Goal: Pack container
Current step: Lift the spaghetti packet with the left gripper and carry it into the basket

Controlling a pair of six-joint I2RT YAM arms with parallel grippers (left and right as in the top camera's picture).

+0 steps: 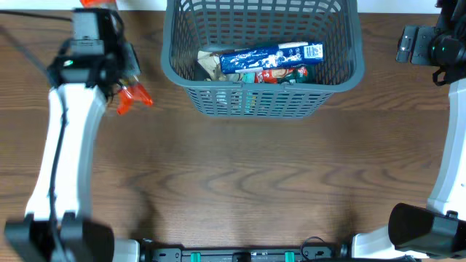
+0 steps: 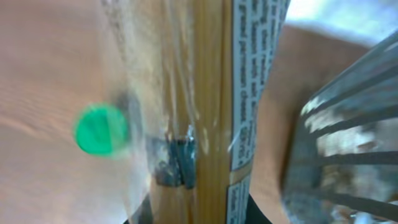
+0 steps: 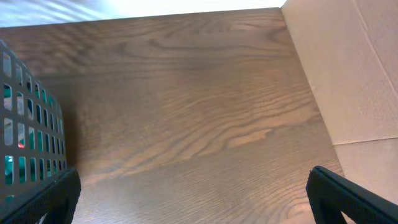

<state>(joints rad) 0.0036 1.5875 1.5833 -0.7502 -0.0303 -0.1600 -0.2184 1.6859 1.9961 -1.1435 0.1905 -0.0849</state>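
The grey-blue lattice container stands at the back centre of the table; a corner of it shows blurred on the right of the left wrist view. My left gripper is left of it, shut on a long clear packet of spaghetti with a white printed label. Its jaws press the packet from both sides. Orange-red ends of the packet stick out from under the arm. My right gripper is right of the container, open and empty.
Inside the container lie a blue-and-white packet, a red-and-green packet and a brownish item. A cardboard surface borders the table to the right of my right gripper. The container's wall is close on its left.
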